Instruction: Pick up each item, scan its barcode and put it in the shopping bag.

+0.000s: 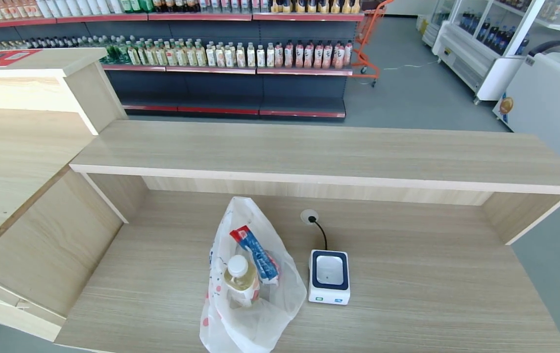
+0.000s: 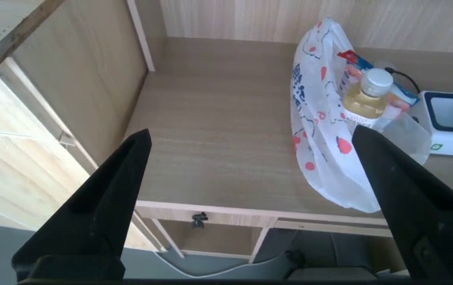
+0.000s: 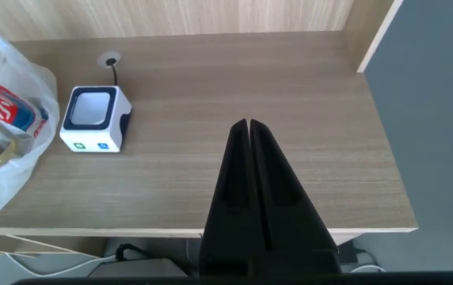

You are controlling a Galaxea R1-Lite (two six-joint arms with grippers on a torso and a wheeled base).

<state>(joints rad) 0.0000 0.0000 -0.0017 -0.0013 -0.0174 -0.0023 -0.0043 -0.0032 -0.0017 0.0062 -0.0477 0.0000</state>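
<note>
Wood counter (image 1: 407, 294): pale grain, with a raised shelf along the far side. All the action sits left of centre on the near part.
Shopping bag (image 1: 284, 299): white plastic with red spots, mouth open, standing near the front edge just left of the scanner.
Bottle (image 1: 240, 282): white cap and yellowish drink, upright inside the bag.
Packet (image 1: 256, 254): blue and red, tilted inside the bag behind the bottle, its top poking up at the bag's mouth.
Scanner (image 1: 329, 276): small white box with a dark-framed window facing up, just right of the bag. Its cable (image 1: 320, 230) runs to a port on the far side.
Left gripper (image 2: 252, 134): fingers spread wide, nothing between them, hanging over the near left of the counter with the bag off to its right.
Right gripper (image 3: 248, 125): fingers pressed together with nothing in them, over the near right of the counter, well apart from the scanner.
Step in hand: bagging looks finished for both items I can see. Neither arm has hold of anything.
Next move: it calls for a fresh item to grasp. If there isn't one, my judgement is that the job is done and the arms can keep back from the bag.
</note>
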